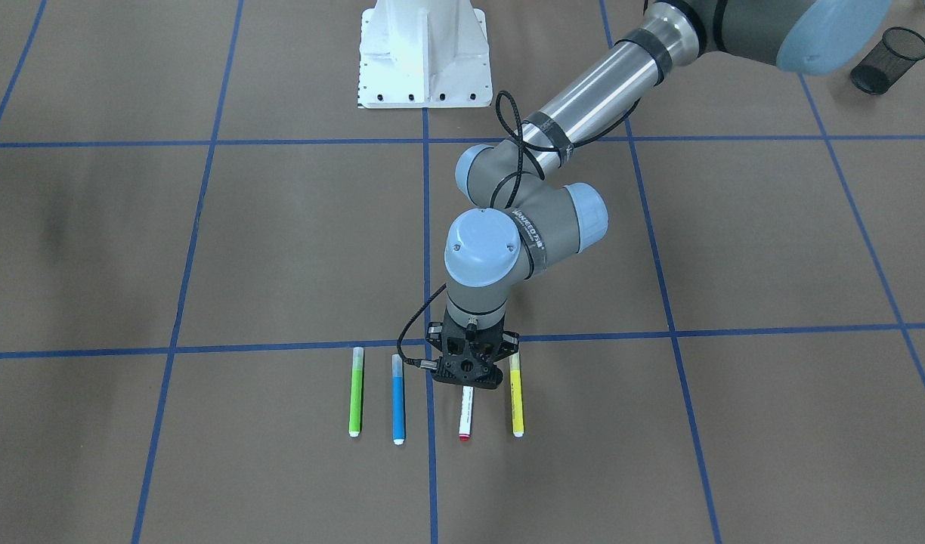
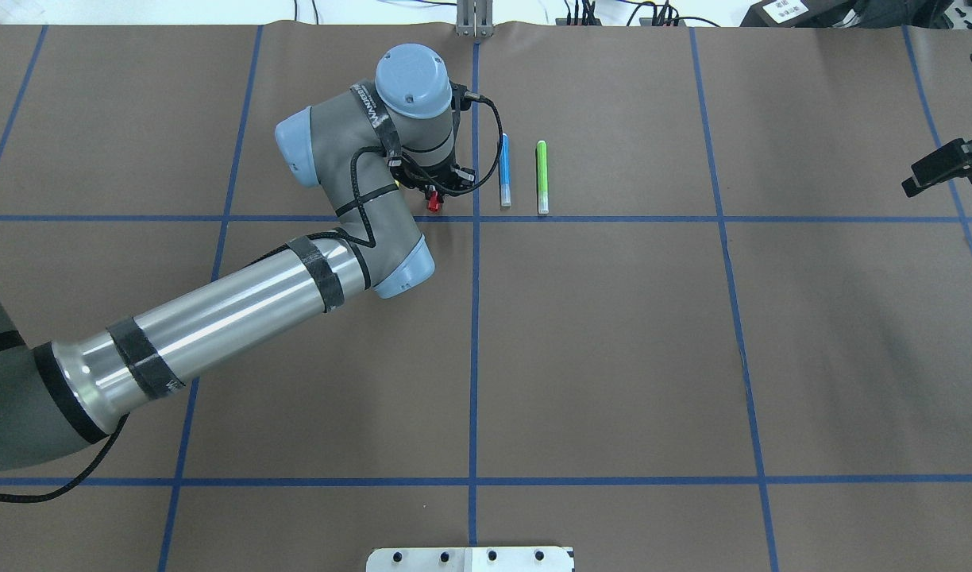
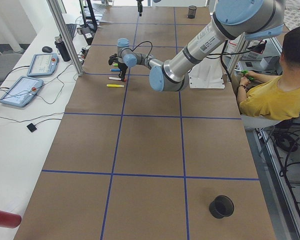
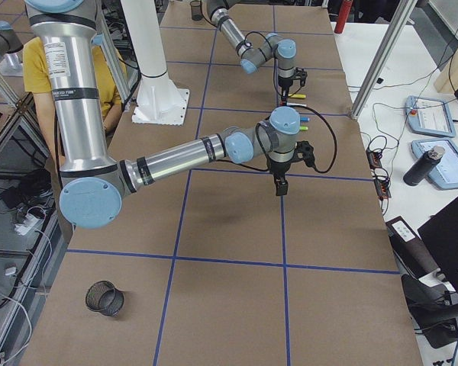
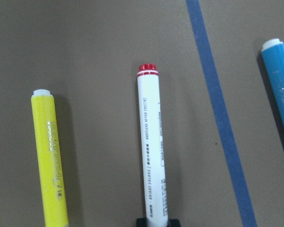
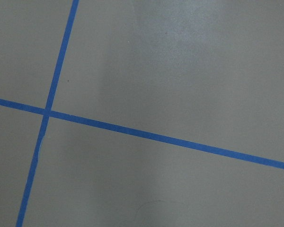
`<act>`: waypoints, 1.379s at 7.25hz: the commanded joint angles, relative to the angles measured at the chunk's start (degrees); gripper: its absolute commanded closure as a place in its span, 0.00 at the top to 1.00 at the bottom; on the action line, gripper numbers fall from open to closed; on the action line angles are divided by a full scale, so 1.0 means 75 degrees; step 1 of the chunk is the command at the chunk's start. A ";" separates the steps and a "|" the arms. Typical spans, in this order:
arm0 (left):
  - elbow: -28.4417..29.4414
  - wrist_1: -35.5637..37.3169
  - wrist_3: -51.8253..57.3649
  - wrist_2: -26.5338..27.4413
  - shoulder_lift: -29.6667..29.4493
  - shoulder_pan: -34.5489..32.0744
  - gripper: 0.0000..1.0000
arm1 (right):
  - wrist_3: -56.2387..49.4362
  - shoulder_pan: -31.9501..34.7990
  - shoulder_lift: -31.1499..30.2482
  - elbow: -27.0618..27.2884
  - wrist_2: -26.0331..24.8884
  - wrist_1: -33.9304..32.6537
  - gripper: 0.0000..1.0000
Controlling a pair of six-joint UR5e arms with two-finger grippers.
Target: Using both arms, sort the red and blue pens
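1. A brown paper-covered surface (image 1: pixel 734 249), marked into squares by blue tape, carries four markers lying parallel in a row.
2. The black skeletal left hand (image 1: pixel 466 378) is down over the white-barrelled, red-capped pen (image 5: pixel 154 151). Its fingertips are clenched against both sides of the barrel, and the pen lies on the surface.
3. The bright blue-barrelled pen (image 1: pixel 398 408) lies free just across a tape line, with a green marker (image 1: pixel 356 400) beyond it.
4. A yellow marker (image 1: pixel 517 404) lies on the red-capped pen's other side.
5. The right hand (image 2: pixel 943 171) hangs well apart from the row. I cannot tell whether it is clenched or released.
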 commanded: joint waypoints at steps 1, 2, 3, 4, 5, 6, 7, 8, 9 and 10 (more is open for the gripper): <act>0.0010 0.0002 0.0000 0.0000 0.0007 0.0028 0.20 | 0.0000 0.0000 0.0000 0.0000 0.0000 0.0000 1.00; 0.0010 -0.0010 0.0012 0.0000 0.0007 0.0028 0.21 | 0.0000 0.0000 0.0000 0.0000 0.0000 0.0000 1.00; -0.0002 -0.0010 0.0000 0.0000 0.0007 0.0028 0.22 | 0.0000 0.0000 0.0000 0.0000 0.0000 0.0000 1.00; 0.0010 -0.0010 0.0012 0.0000 0.0007 0.0028 0.24 | 0.0000 0.0000 0.0000 0.0000 0.0000 0.0000 1.00; 0.0010 -0.0010 0.0012 0.0000 0.0019 0.0028 0.24 | 0.0000 0.0000 0.0000 -0.0011 0.0000 0.0000 1.00; 0.0010 -0.0010 0.0012 0.0000 0.0019 0.0028 0.25 | 0.0000 0.0000 0.0000 -0.0012 0.0000 0.0000 1.00; 0.0010 -0.0010 0.0012 0.0000 0.0019 0.0028 0.26 | 0.0000 0.0000 0.0000 -0.0012 0.0000 0.0000 1.00; 0.0010 -0.0010 0.0012 0.0000 0.0019 0.0028 0.29 | 0.0000 0.0000 0.0000 -0.0012 0.0000 0.0000 1.00; 0.0010 -0.0010 0.0012 0.0000 0.0019 0.0028 0.29 | 0.0000 -0.0012 0.0000 -0.0012 0.0000 0.0000 1.00; 0.0010 -0.0010 0.0012 0.0000 0.0019 0.0028 0.29 | 0.0000 -0.0012 0.0000 -0.0012 0.0000 0.0000 1.00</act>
